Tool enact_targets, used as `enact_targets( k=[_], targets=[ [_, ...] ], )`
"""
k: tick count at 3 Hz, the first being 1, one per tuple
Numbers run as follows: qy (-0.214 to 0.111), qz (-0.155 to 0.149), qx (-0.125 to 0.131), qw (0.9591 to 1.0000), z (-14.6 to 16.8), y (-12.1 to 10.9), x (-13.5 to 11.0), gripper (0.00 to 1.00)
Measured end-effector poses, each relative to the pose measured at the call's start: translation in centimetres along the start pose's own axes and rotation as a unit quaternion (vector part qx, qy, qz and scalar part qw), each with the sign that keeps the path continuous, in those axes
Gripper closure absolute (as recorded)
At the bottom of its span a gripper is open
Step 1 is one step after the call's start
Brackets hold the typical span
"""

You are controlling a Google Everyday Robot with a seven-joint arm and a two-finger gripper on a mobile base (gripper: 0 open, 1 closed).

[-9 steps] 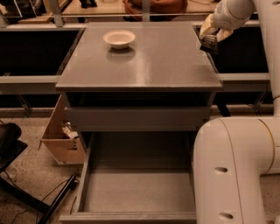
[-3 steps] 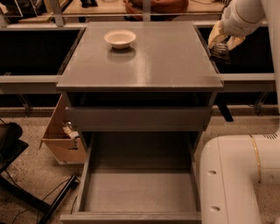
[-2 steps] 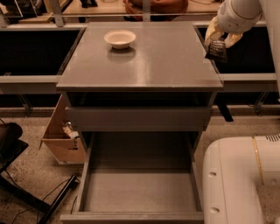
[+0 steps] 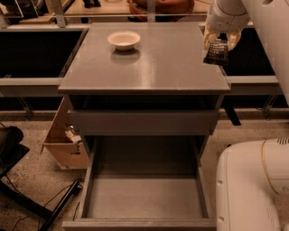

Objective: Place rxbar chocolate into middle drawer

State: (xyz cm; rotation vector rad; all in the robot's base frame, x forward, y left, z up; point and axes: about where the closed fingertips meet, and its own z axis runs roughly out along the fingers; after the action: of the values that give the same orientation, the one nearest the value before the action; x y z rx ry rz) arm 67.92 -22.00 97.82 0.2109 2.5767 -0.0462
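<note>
White arm (image 4: 229, 12) reaches down from upper right, gripper (image 4: 219, 43) above the table's (image 4: 149, 67) right edge, fingers (image 4: 208, 39) pinching a black snack bar (image 4: 216, 54), print unreadable.

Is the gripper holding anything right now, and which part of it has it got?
Yes. The gripper, up over the right edge of the cabinet top, holds the rxbar chocolate by its upper end; the rest of the bar hangs below.
</note>
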Motion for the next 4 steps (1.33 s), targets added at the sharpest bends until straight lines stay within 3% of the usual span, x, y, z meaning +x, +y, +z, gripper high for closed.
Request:
enact_targets(
  k=[1,2,3,4],
  targets=[
    [0.021,-0.015,0.037,0.999,0.6,0.3,1.4,1.0],
    [0.039,-0.024,0.095,0.9945,1.3,-0.9,2.9,1.0],
    [0.056,-0.031,0.163,0.9846,2.3,-3.0,4.8,1.0],
    [0.046,-0.036,0.179,0.9822,3.4,-3.0,4.3,1.0]
  ],
)
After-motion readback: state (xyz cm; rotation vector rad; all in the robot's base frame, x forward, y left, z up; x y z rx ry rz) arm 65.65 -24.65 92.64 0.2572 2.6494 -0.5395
